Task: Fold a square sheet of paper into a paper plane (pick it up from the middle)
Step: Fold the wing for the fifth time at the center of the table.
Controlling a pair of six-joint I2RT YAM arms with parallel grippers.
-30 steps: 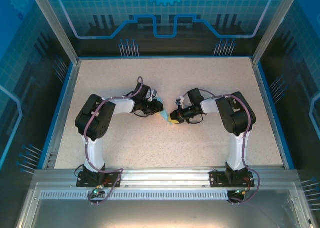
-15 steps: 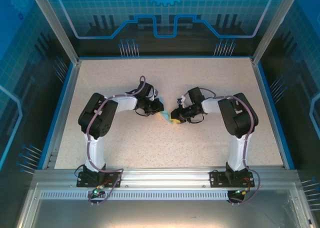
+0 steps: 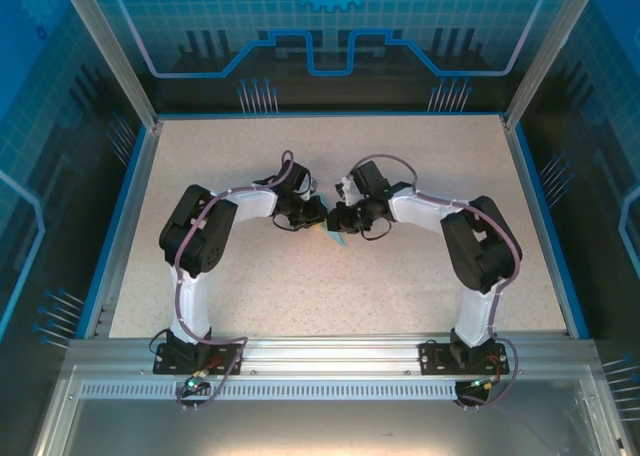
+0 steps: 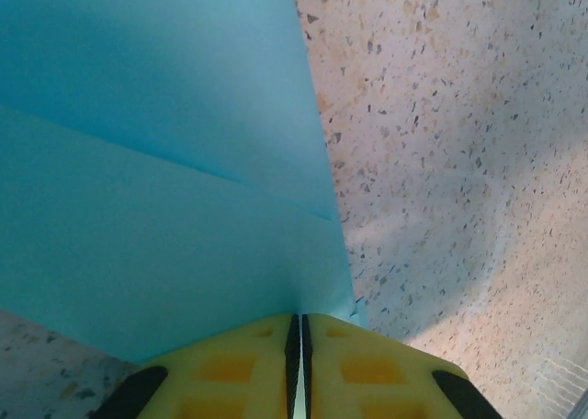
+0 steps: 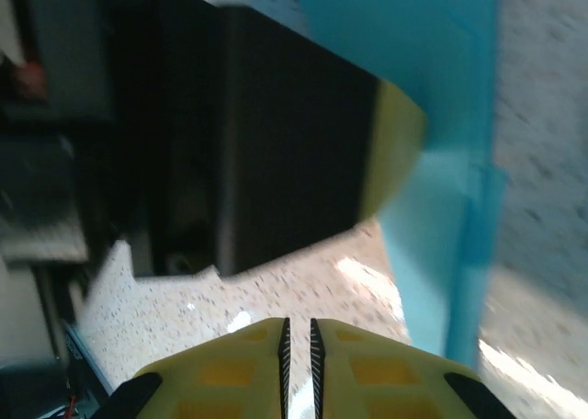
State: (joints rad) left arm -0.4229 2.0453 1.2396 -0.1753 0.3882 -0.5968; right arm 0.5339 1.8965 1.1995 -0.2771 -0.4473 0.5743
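Right hand point(image 5: 297, 325) swung leftward, nearly closed, empty; left hand point(image 4: 299, 320) pinches paper point(image 4: 156, 180).

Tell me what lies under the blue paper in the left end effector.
The speckled table shows beside the folded blue paper, to its right and lower left. What lies directly under the paper is covered. The left end effector pinches its lower edge.
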